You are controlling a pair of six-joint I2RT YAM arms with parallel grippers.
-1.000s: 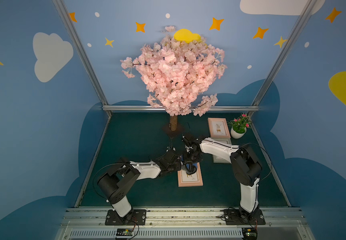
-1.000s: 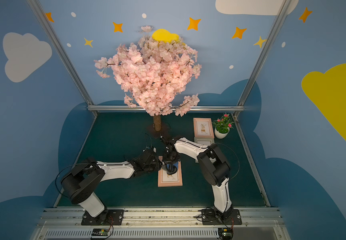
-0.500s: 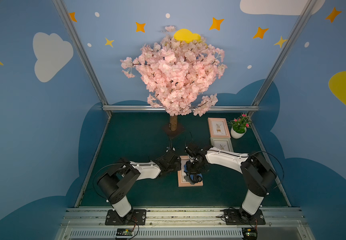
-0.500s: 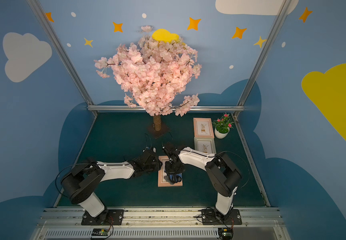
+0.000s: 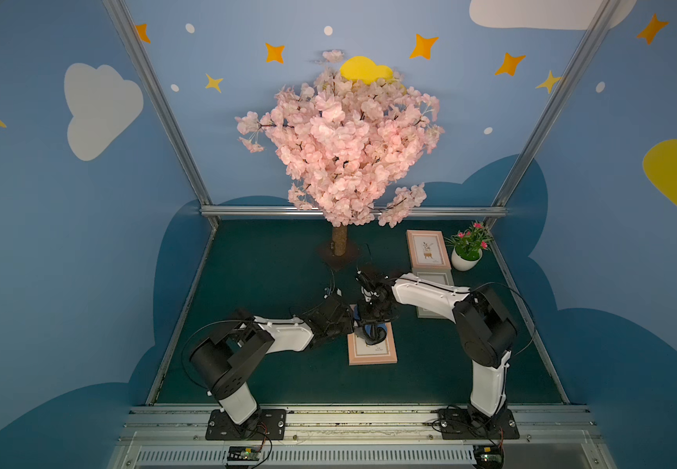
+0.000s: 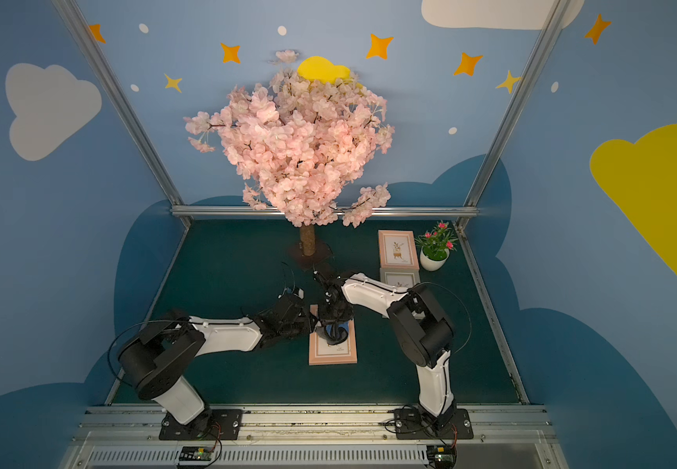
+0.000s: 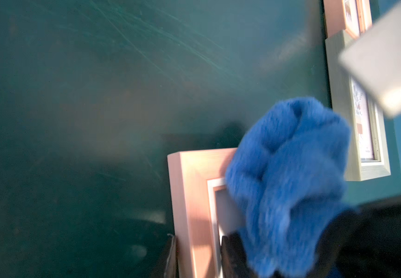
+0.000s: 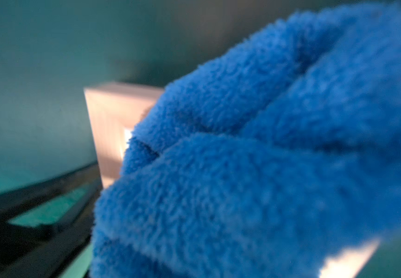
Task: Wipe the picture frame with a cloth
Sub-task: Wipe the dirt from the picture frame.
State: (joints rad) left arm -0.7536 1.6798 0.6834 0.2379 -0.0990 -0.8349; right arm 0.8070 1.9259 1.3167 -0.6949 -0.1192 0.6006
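Jaws of the right gripper [image 5: 374,314] are drawn in close on the cloth [image 8: 254,156], a thick blue plush gathered into rounded folds that fill the right wrist view (the fingers themselves are buried in the pile). In both top views the bunch hangs under that gripper as a dark, knotted lump, its lower end over the far half of the picture frame [image 5: 372,359]. In the left wrist view the cloth [image 7: 288,183] overlaps the frame's far corner and its white inner border.

Opposite, the left gripper [image 7: 199,257] is part-closed across one long rail of the frame, one black finger [image 7: 230,255] on the inner side, the other against the outer edge.

Frame noted as rectangular, pale pink wood grain, mitred corners, lying flat on the dark green table mat [image 5: 271,284], which is scuffed with fine pale scratches. Just beyond lies a grey-green frame [image 7: 368,172]. Behind it are a second pink frame [image 5: 428,248], a white pot of pink flowers [image 5: 466,260] and a pink blossom tree [image 5: 340,150] on a brown trunk.
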